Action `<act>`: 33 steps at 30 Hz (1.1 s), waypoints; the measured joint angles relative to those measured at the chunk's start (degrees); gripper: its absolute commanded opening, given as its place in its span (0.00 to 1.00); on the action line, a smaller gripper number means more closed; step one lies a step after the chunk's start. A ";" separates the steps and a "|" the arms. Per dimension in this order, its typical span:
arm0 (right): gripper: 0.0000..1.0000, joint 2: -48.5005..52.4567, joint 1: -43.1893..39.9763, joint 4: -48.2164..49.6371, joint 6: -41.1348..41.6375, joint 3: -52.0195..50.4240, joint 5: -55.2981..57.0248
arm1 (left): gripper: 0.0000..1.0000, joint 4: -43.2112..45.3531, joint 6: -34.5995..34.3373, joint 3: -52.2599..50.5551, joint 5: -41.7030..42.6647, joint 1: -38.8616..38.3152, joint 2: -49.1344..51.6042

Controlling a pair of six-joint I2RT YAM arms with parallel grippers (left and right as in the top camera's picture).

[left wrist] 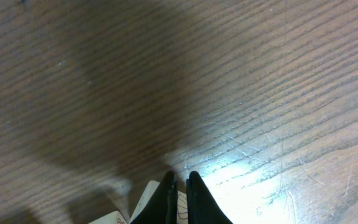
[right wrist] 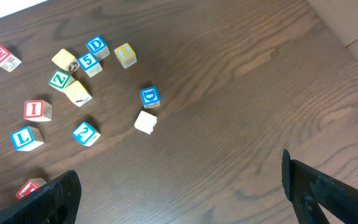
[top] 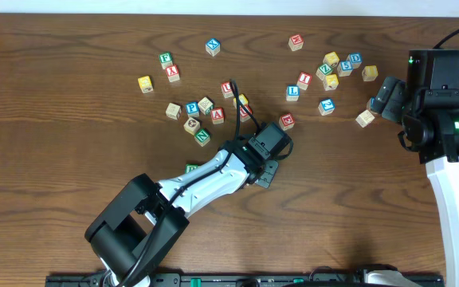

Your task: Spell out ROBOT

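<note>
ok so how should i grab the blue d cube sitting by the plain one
Probably from straight above, pinching the blue D cube across its left and right side faces as the right wrist view shows them. It lies flat, letter up, and both those sides look clear. The plain cube sits close to its near side, leaving little finger room there.

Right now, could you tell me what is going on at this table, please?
Two arms work over letter cubes scattered on the table. The left gripper is shut, low over bare wood mid-table; it holds no cube. The right gripper hangs open by the right-hand cubes. No word is lined up yet.
</note>
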 measured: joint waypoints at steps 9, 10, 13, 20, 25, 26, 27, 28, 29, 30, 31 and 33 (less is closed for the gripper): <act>0.99 0.00 0.00 0.00 0.00 0.00 0.00 | 0.07 -0.02 1.66 0.00 2.23 0.00 0.00; 0.99 0.00 0.00 -0.02 0.00 0.00 0.00 | 0.07 -0.04 1.86 0.00 2.60 0.00 0.00; 0.99 0.00 0.00 0.00 0.00 0.00 0.00 | 0.07 -0.13 2.60 0.00 3.74 0.00 0.00; 0.99 0.00 0.00 0.00 0.00 0.00 0.00 | 0.07 -1.44 2.97 0.00 4.90 0.00 0.00; 0.99 0.00 0.00 0.00 0.00 0.00 0.00 | 0.07 -2.38 2.97 0.00 5.20 0.00 0.00; 0.99 0.00 0.00 0.00 0.00 0.00 0.00 | 0.08 -2.38 2.97 0.00 5.20 0.00 0.00; 0.99 0.00 0.00 0.00 0.00 0.00 0.00 | 0.07 -2.38 2.97 0.00 5.20 0.00 0.00; 0.99 0.00 0.00 0.00 0.00 0.00 0.00 | 0.07 -2.38 2.97 0.00 5.20 0.00 0.00; 0.99 0.00 0.00 0.00 0.00 0.00 0.00 | 0.08 -2.38 2.97 0.00 5.20 0.00 0.00; 0.99 0.00 0.00 0.00 0.00 0.00 0.00 | 0.07 -2.38 2.97 0.00 5.20 0.00 0.00; 0.99 0.00 0.00 0.00 0.00 0.00 0.00 | 0.08 -2.43 2.97 0.00 5.20 0.00 0.00; 0.99 0.00 0.00 -0.02 0.00 0.00 0.00 | 0.07 -2.58 3.02 0.00 5.20 0.00 0.00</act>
